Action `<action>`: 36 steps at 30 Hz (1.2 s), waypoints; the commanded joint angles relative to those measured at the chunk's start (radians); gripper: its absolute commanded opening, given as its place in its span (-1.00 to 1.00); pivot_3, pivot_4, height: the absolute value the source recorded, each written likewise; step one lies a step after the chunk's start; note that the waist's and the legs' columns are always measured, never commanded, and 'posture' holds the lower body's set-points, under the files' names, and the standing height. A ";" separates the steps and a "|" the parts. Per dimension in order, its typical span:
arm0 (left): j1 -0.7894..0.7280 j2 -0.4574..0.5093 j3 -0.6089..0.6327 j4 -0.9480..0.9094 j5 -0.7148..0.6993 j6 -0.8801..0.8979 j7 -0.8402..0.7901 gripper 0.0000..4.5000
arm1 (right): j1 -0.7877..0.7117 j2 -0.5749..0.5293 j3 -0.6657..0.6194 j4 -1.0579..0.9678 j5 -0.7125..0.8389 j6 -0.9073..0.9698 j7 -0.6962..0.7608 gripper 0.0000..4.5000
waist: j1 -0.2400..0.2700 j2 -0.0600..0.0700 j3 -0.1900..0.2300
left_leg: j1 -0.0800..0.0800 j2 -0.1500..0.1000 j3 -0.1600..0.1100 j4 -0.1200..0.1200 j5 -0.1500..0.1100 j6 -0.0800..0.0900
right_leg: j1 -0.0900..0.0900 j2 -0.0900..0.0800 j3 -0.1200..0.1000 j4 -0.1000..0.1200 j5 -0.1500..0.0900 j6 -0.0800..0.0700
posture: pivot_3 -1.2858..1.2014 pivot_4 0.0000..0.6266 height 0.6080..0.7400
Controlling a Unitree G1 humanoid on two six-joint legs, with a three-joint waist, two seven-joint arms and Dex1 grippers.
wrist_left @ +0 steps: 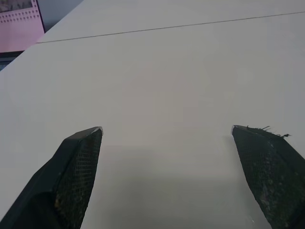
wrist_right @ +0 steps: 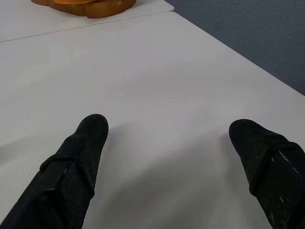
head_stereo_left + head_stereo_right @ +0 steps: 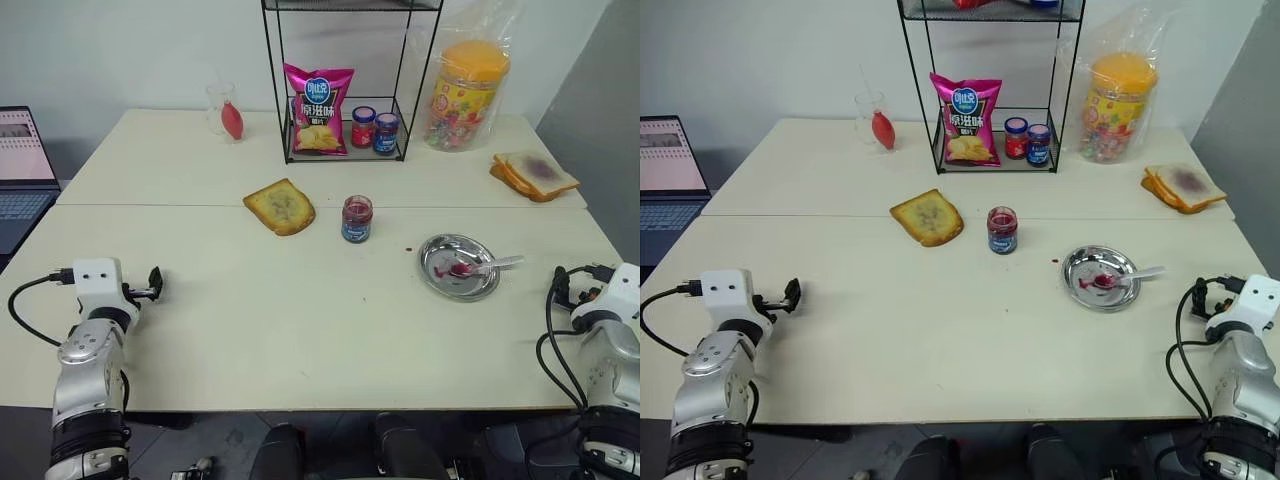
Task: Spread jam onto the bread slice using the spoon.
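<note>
— Near the table's (image 3: 300, 330) middle seam, what lies ready?
— Bread slice (image 3: 280, 206) beside the open jam (image 3: 356, 218); the spoon (image 3: 482, 266) rests in a metal dish (image 3: 440, 278) toward the right edge.
— And the claws?
— Left gripper (image 1: 167, 131) and right gripper (image 2: 167, 124) hover spread wide, empty, at opposite front corners.

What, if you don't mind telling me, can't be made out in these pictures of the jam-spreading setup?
- Jam: the blue label hides how full the jar is, head views.
- Wire rack: its upper shelf is cut off by the top edge.
- Lidded jars: labels too small to read.
- Laptop: cut off by the left edge.
- Stacked bread: cut off by the top edge in the right wrist view.
- Spoon: bowl shape lost in the red smear on the metal dish.
</note>
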 commanded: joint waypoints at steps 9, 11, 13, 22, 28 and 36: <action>-0.046 0.032 0.003 -0.012 -0.023 -0.023 -0.058 1.00 | 0.014 -0.019 -0.048 -0.085 0.004 -0.038 -0.032 0.99 | 0.000 0.000 0.000 | 0.000 0.000 0.000 0.000 0.000 0.000 | 0.000 0.000 0.000 0.000 0.000 0.000 | 0.03 -0.52 1.00; -0.038 0.037 -0.001 -0.029 -0.038 -0.007 -0.088 1.00 | 0.022 -0.020 -0.052 -0.110 0.007 -0.029 -0.036 0.99 | 0.000 0.000 0.000 | 0.000 0.000 0.000 0.000 0.000 0.000 | 0.000 0.000 0.000 0.000 0.000 0.000 | 0.03 -0.52 1.00; -0.038 0.055 -0.038 -0.120 -0.095 0.052 -0.200 1.00 | 0.019 -0.049 -0.045 -0.195 0.040 0.000 0.016 0.99 | 0.000 0.000 0.000 | 0.000 0.000 0.000 -0.001 0.000 0.000 | 0.000 0.000 0.000 0.000 0.000 0.000 | 0.03 -0.52 1.00; -0.103 0.070 -0.200 -0.270 -0.125 0.239 -0.332 1.00 | -0.056 -0.192 0.063 -0.483 0.300 0.256 0.305 0.99 | -0.004 0.001 0.001 | 0.000 0.001 -0.001 -0.001 0.000 0.000 | 0.000 0.001 0.000 0.000 -0.001 -0.001 | 0.03 -0.52 1.00; -0.240 -0.019 -0.306 -0.167 -0.068 0.222 -0.315 1.00 | -0.090 -0.294 0.244 -0.673 0.520 0.467 0.534 0.99 | 0.002 0.000 0.001 | -0.001 0.001 -0.003 0.000 0.000 0.000 | 0.000 0.001 -0.003 -0.001 -0.001 -0.001 | 0.03 -0.52 1.00; -0.403 -0.137 -0.330 0.158 -0.008 0.127 -0.246 1.00 | -0.129 -0.264 0.391 -0.750 0.578 0.527 0.563 0.99 | 0.006 -0.002 0.002 | -0.004 0.000 -0.004 0.000 0.000 0.000 | 0.000 0.000 -0.004 -0.004 -0.001 0.000 | 0.03 -0.52 1.00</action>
